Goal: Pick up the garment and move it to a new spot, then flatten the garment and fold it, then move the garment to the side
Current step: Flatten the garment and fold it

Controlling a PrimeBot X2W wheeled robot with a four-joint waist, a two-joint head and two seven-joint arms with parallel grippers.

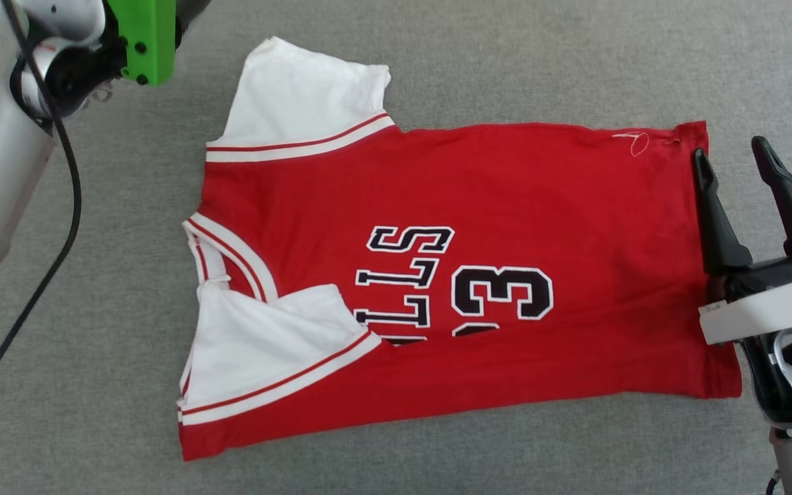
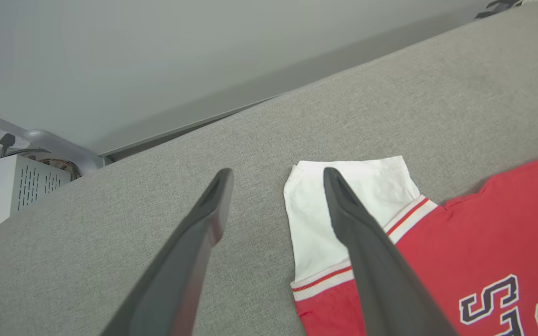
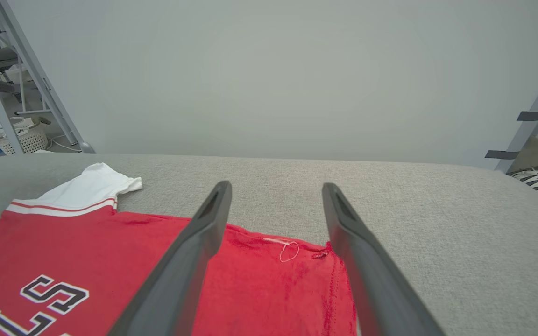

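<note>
- While both arms hang at its two ends, the garment (image 1: 506, 206) lies flat on the grey table (image 1: 437, 55). Its collar is toward the left pincer and its hem toward the right one.
- Left pincer (image 2: 277, 171): fingers spread, nothing between them. It hovers over bare table, with the far white sleeve (image 2: 343, 205) just ahead and passing under its right finger. I judge it is parked there to take the shoulder end.
- Right pincer (image 1: 729, 148): fingers spread wide, holding nothing. The inner finger is over the hem (image 1: 722, 371) and the outer one over bare table just beyond. I read that straddle as readiness to nip the hem corner.
- Garment condition: the edge nearest me looks turned up over the front, since the lettering and number stop at a straight line. The near sleeve (image 1: 265, 344) lies folded in over the chest. I take this as one lengthwise fold in place, more folding due, and the shift aside not yet done.
- Loose white thread (image 3: 289, 249): lies on the far hem corner, between the right pincer's fingers. I see a minor snag risk there.
</note>
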